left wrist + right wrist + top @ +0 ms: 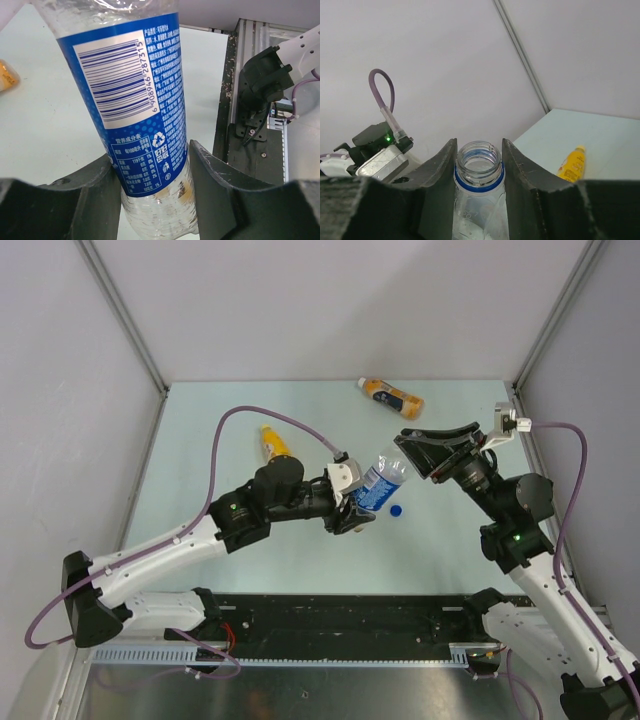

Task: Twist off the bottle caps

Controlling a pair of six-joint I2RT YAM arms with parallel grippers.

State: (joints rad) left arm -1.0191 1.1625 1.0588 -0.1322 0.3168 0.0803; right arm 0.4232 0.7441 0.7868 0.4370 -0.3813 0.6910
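The left gripper (150,160) clamps a clear plastic bottle with a blue printed label (130,90) between its two dark fingers (220,190), at the lower edge of the label. Far to the left of the fingers, a small orange-yellow object (6,77) lies on the pale green table (50,130).

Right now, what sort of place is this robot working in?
Likely a robotics lab test cell: a pale table enclosed by plain grey panels on metal posts, with a slotted mounting rail along the near edge.

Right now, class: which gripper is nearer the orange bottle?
Right. The right gripper clasps the clear bottle near its mouth, short of the orange bottle; the left gripper holds the clear one's base, farther away.
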